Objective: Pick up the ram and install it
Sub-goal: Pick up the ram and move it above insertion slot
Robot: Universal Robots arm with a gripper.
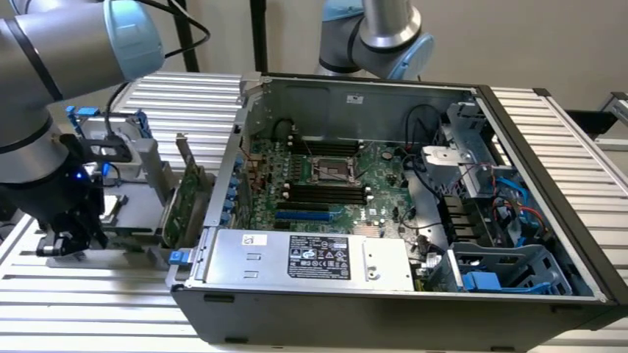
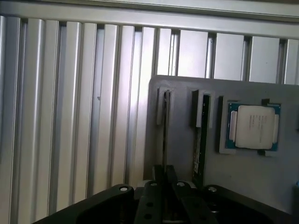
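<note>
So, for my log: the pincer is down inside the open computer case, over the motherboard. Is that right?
No. The exterior view shows the pincer outside the computer case, over the gray parts holder at that view's left.

Grey arm (image 1: 49, 51), pale-blue caps (image 1: 134, 33), black pincer (image 1: 67, 244)

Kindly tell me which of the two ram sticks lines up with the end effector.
The ram farther from the processor: the end effector sits at its end; the other ram is offset.
</note>
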